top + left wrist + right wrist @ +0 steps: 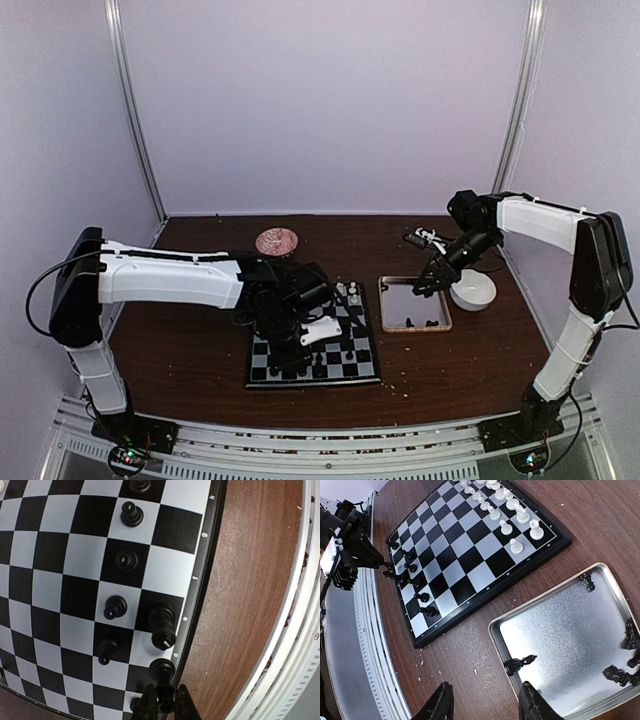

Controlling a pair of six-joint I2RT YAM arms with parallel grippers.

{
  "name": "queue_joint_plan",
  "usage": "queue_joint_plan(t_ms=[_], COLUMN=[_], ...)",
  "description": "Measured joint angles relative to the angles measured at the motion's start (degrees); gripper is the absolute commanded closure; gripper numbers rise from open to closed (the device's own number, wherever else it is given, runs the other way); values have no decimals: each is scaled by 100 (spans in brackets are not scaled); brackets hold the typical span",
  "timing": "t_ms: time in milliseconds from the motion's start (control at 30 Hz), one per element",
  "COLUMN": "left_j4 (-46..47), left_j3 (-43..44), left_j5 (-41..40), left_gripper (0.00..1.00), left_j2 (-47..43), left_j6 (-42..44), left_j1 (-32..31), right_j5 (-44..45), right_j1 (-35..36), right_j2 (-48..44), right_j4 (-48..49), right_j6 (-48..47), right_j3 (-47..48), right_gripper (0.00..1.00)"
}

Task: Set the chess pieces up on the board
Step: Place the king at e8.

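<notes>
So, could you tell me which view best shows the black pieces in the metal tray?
The right wrist view: the tray sits close, its black pieces distinct. The top view shows only dark specks; the left wrist view misses the tray.

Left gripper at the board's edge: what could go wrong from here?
The left gripper pinches a black piece right at the board rim; released off-centre, it may topple off. Neighbouring black pieces stand close; the fingers could knock them when opening.
</notes>
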Motion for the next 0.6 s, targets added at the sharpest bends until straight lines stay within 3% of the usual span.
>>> queue_joint_plan(t_ms=[600], left_j4=[166], left_j3=[50], left_j5=[-208], left_gripper=[100], left_j2=[284], left_j6=[0], left_j1=[0], right_j5=[-2], right_j1=[0], right_j2=[57], right_j4=[-7], right_j6=[-35], right_j3=[-7], right_gripper=[55])
